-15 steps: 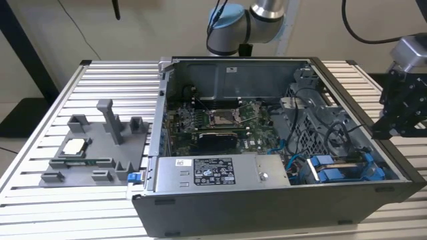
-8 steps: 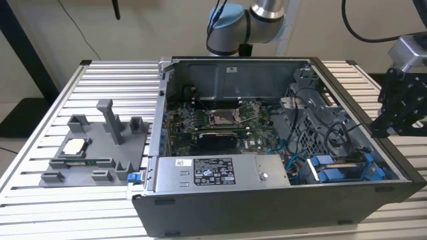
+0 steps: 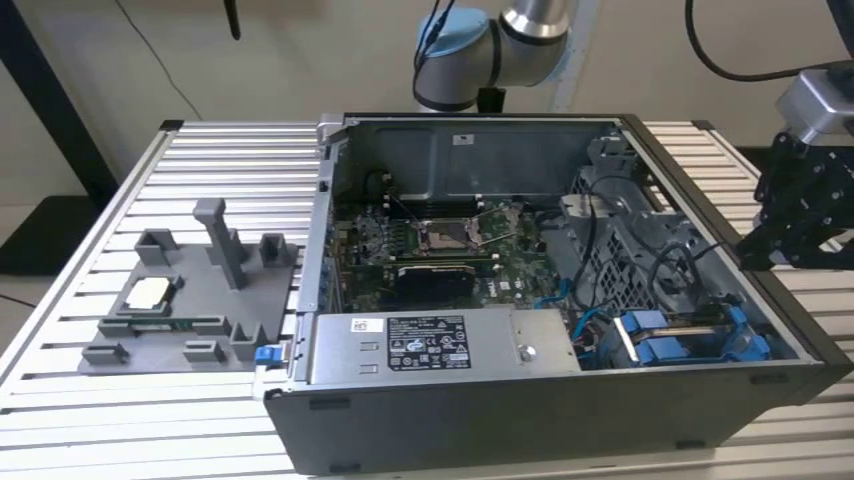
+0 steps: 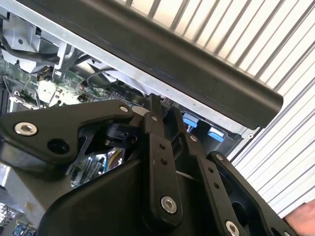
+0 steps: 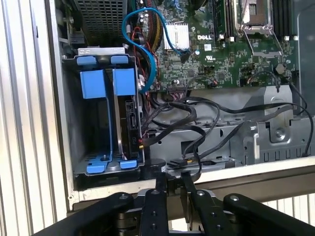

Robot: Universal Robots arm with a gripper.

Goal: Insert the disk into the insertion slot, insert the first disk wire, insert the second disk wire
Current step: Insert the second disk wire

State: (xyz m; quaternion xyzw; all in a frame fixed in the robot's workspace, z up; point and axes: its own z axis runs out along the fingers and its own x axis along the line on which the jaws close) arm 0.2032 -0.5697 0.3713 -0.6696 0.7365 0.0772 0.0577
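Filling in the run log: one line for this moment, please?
disk: in bay | gripper: at case wall by bay | blue wire: ends near disk, connection unclear

Bright, even indoor light. In the second wrist view the slatted surface (image 4: pixel 275 44) beyond the pincer (image 4: pixel 156 105) glares near white. In the first wrist view the computer case (image 5: pixel 275 166) ahead of the pincer holds soft, dim shadows.

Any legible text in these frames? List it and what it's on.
Black label on the power-supply box: print and symbols, too small to read.
Sticker on the case rear wall: too small to read.
Motherboard: a white maker's logo and silkscreen marks, not quoted; fine print too small.
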